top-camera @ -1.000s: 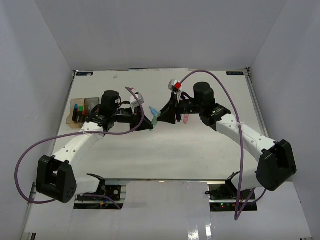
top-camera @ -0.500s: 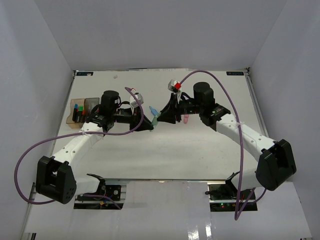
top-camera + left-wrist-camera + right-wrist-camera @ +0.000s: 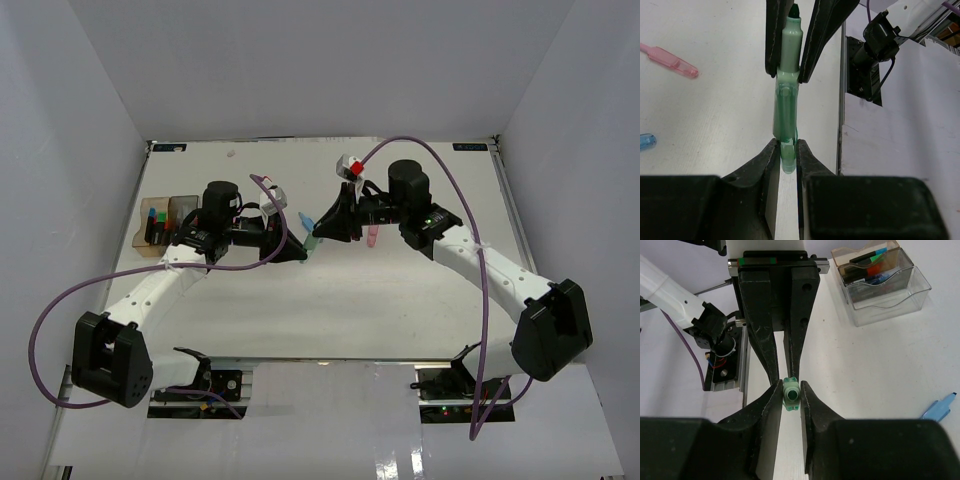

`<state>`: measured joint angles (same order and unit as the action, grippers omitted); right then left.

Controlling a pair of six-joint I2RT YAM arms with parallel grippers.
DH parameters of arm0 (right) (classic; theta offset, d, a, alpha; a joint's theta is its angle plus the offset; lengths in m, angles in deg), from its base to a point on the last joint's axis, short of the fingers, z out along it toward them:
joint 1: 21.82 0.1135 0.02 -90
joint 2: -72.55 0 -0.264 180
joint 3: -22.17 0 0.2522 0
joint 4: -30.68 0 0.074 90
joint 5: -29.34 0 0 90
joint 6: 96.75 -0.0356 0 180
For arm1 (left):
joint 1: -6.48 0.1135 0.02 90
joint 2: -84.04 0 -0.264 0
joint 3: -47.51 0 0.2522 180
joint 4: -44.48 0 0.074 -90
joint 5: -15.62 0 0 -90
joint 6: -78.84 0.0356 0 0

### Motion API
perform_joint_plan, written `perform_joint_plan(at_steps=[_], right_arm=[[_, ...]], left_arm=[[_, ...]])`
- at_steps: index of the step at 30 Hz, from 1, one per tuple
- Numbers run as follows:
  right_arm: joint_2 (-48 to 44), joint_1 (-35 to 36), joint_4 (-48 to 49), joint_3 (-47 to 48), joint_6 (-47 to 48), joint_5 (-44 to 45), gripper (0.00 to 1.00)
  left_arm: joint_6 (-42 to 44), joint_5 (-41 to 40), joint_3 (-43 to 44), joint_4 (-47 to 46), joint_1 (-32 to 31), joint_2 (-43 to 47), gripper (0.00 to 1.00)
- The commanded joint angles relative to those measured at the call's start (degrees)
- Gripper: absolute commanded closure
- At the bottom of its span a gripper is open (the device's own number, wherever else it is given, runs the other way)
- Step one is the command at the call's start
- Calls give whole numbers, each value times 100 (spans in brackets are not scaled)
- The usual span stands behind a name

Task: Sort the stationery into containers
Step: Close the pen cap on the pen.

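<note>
- The right gripper (image 3: 790, 391) has been narrowing its jaws over the last second and is now pinching one end of the green pen (image 3: 785, 102). The left gripper (image 3: 785, 149) is keeping its clamp on the other end, unchanged.
- With both grippers grasping the same pen, this is looking like a pass from one arm to the other, or a two-handed pull. Which one cannot be told.
- The pen is therefore not yet sorted. It is hanging over the middle of the worktop (image 3: 400, 300), well apart from the containers (image 3: 160, 240).
- Both arms are reaching from the near edge with elbows spread toward the left and right edges. Their forearms are turning inward, so the grippers are meeting nose to nose with the pen standing steeply between them.
- Just beyond the meeting point, a blue pen (image 3: 306, 219) and a pink pen (image 3: 372, 238) are lying loose, waiting their turn.
- At the left edge, the containers are already holding several capped highlighters.
</note>
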<state>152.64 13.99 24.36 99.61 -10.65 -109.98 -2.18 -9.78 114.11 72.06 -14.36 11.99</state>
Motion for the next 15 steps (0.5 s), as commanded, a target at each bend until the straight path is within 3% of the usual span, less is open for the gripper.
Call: perform_joint_plan(at_steps=[1, 5, 15], right_arm=[[-12, 13, 223, 294, 21, -87, 75], [-20, 22, 188, 312, 65, -78, 82], [-143, 5, -111, 435, 590, 247, 89]], left_arm=[[61, 202, -37, 77, -43, 33, 100], [87, 132, -37, 85, -43, 42, 100], [17, -53, -10, 77, -34, -72, 100]])
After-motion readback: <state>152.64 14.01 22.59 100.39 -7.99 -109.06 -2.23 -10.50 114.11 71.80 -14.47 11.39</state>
